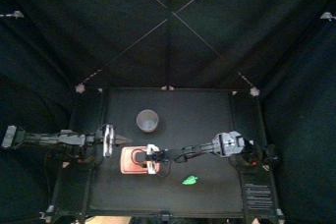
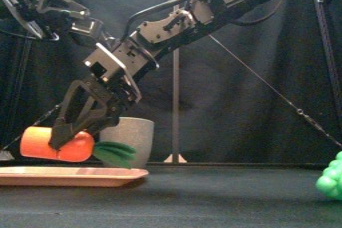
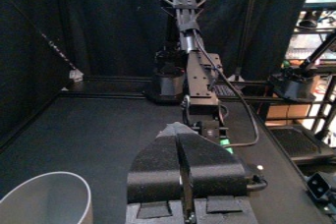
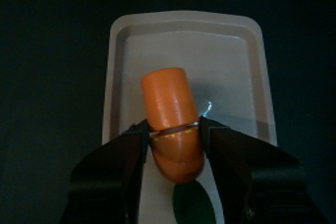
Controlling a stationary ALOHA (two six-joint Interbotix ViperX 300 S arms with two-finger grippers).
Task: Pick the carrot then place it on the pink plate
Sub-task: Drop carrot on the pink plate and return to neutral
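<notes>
- So, the right hand (image 4: pixel 172 135) is clenching the orange toy carrot with the green leafy end (image 4: pixel 167 95) around its middle. It's hovering just above the flat pink plastic plate (image 4: pixel 184 22), and going by the front view the two aren't touching.
- I'm reading this as the placing step: the pick is done and the carrot is hanging over the plate's middle, lying lengthwise along it.
- The next move is probably calling for a short lowering until the carrot is resting flat, then letting the jaws go. Dropping it from here might be risking a roll toward the rim.
- The left hand (image 3: pixel 184 164) is resting at the left of the desk, jaws pressed together on nothing.
- The black desk (image 1: pixel 210 110) is also carrying a tall grey speckled cup (image 2: pixel 138 132) just behind the plate, and a small knobbly green toy (image 2: pixel 330 175) well apart toward the front right.
- Black curtains (image 1: pixel 79 31) are closing in the back and sides.
</notes>
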